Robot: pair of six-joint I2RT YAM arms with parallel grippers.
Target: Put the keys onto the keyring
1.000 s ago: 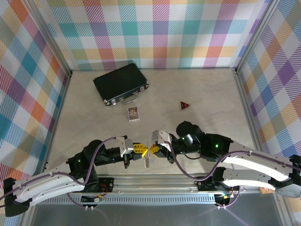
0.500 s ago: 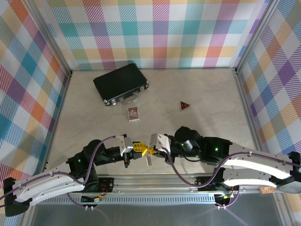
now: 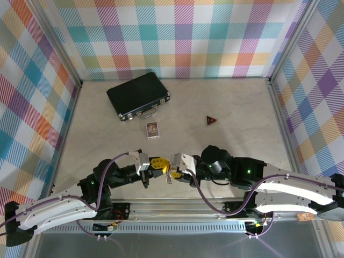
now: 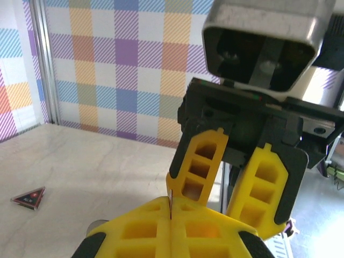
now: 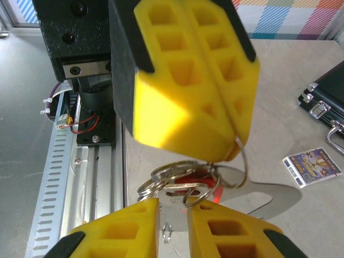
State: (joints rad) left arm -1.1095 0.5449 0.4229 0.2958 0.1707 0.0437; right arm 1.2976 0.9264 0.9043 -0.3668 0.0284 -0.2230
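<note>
Inspector: Right wrist view?
Aide: Left pincer (image 5: pixel 223 155) clamped on keyring (image 5: pixel 244 161), keys (image 5: pixel 201 185) dangling just beneath; right pincer (image 5: pixel 173 215) parted slightly, under them.
Inspector: Top view adds?
Aide: Beige surface (image 3: pixel 215 102) beyond both — black case (image 3: pixel 137 95), checked walls (image 3: pixel 183 37).

Seen from above, with the far wall at 12 o'clock, the beige marbled tabletop (image 3: pixel 242 107) lies open across its middle and its whole 3 o'clock side. A black rectangular case with metal trim (image 3: pixel 138 95) blocks the 11 o'clock corner. A small printed card (image 3: pixel 152 130) lies flat just on its 6 o'clock side. A dark red triangular piece (image 3: pixel 211 120) sits at 1 o'clock, well apart from both. Checked walls (image 3: pixel 183 37) close off 9, 12 and 3 o'clock. At 6 o'clock the left gripper (image 3: pixel 157 165) and right gripper (image 3: pixel 174 166) meet tip to tip. Silvery keys (image 5: pixel 183 183) on a thin keyring (image 5: pixel 243 161) hang between them. Both arms span the near edge above the aluminium rail (image 3: pixel 177 207), barring that side.
</note>
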